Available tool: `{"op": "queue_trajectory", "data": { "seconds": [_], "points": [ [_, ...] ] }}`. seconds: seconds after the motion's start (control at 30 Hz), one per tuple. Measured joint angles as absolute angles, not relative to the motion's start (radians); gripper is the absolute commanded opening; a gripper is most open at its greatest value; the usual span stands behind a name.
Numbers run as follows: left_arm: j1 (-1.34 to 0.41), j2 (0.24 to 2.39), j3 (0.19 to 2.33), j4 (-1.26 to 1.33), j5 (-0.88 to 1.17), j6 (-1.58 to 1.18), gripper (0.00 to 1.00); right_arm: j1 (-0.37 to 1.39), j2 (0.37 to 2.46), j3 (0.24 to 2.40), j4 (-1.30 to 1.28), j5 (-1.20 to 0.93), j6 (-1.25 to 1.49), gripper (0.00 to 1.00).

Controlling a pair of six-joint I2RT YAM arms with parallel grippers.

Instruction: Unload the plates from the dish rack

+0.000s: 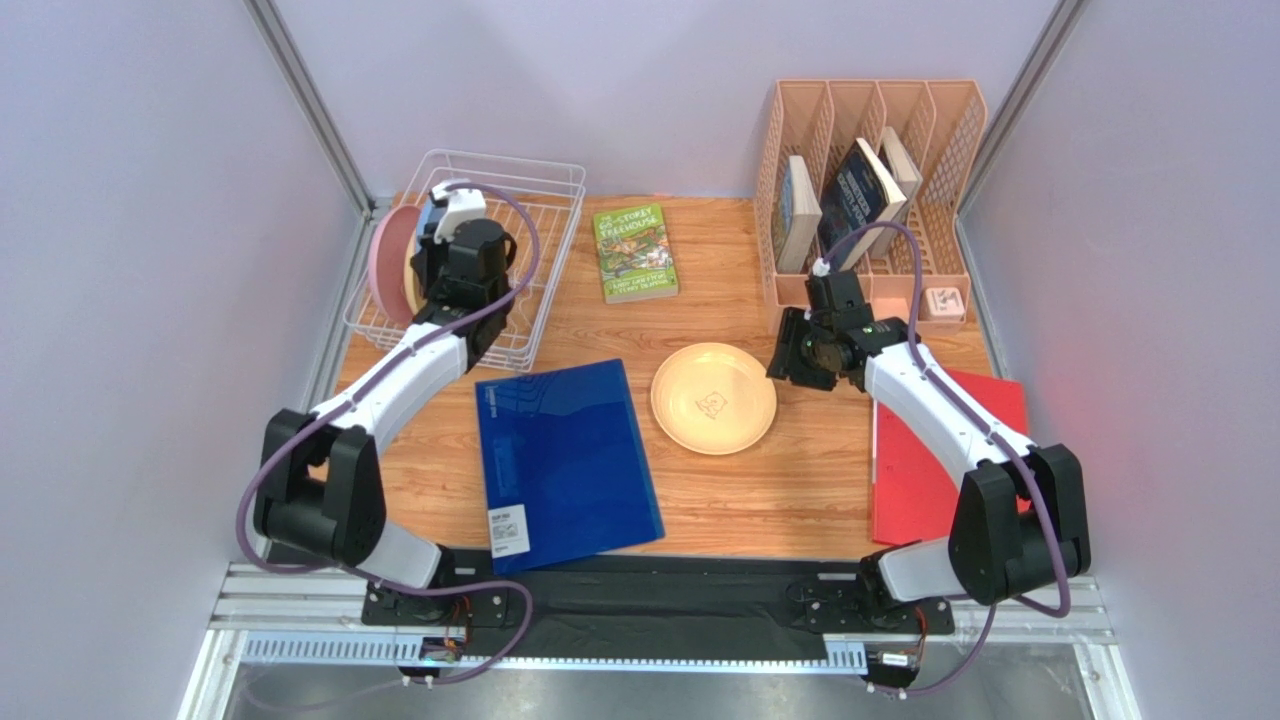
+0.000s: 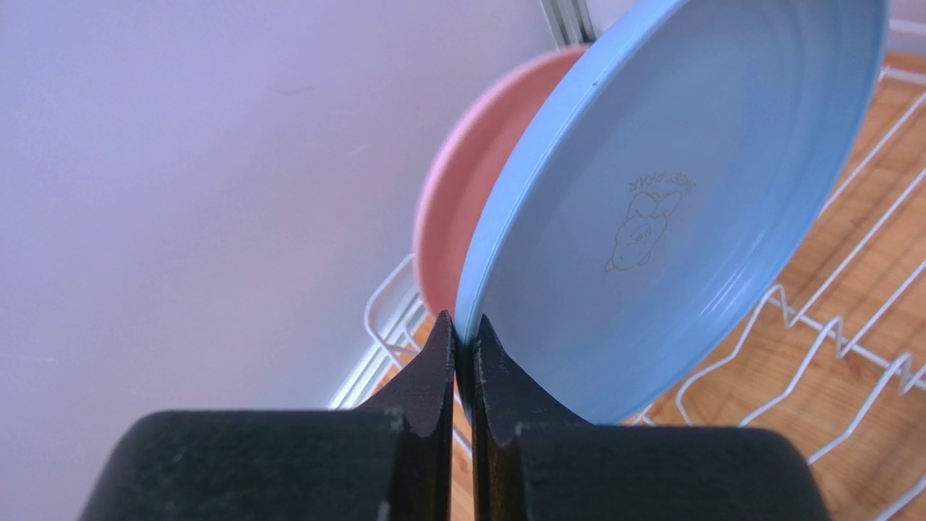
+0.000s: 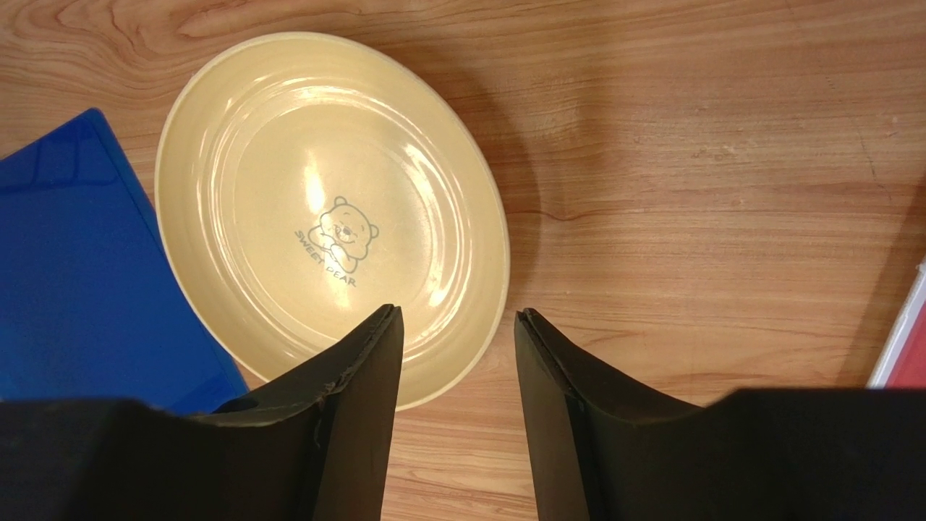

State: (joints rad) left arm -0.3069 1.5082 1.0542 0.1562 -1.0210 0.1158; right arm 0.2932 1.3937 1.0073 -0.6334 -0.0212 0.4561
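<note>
Wooden worktop [image 1: 751, 495] carries the lot. Biggest thing on it is the blue binder [image 1: 568, 462], lying flat between the two sets of jaws and nearer the bases than either. The white wire dish rack [image 1: 556, 188] sits right under the left jaws, and the peach file organiser [image 1: 947, 135] with books in it stands just beyond the right jaws. A red folder [image 1: 917, 480] lies under the right arm, behind its jaws.

Plates: the yellow plate [image 3: 326, 217] lies flat on the worktop directly ahead of the right jaws, which are a fair way apart and holding nothing, one finger over the plate's near rim and the other over bare wood. The light blue plate [image 2: 674, 206] stands on edge in the rack with the left jaws pinched tight on its rim. The pink plate [image 2: 467, 206] stands just behind it, on the far side from the jaws.

Green book [image 1: 634, 252] lies between the two sets of jaws, closer to the rack
</note>
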Motion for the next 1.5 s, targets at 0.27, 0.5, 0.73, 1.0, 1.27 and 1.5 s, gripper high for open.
{"op": "queue_trajectory", "data": {
  "seconds": [0.27, 0.5, 0.73, 1.0, 1.27, 1.5],
  "points": [
    [-0.315, 1.270, 1.136, -0.127, -0.784, -0.054, 0.00, 0.293, 1.362, 0.989, -0.553, -0.126, 0.457, 0.56],
    [-0.319, 1.179, 1.110, -0.280, -0.391, -0.267, 0.00, 0.316, 1.314, 0.980, -0.356, -0.257, 0.503, 0.60],
    [-0.355, 1.241, 1.037, -0.323, -0.086, -0.422, 0.00, 0.393, 1.326, 0.989, -0.210, -0.291, 0.541, 0.60],
    [-0.439, 1.279, 1.036, -0.313, 0.019, -0.480, 0.00, 0.441, 1.417, 1.028, -0.144, -0.293, 0.551, 0.56],
    [-0.456, 1.285, 1.036, -0.308, 0.030, -0.490, 0.50, 0.451, 1.469, 1.040, -0.142, -0.293, 0.545, 0.00],
    [-0.457, 1.285, 1.036, -0.296, -0.035, -0.466, 0.81, 0.438, 1.422, 1.028, -0.273, -0.143, 0.525, 0.00]
  ]
}}
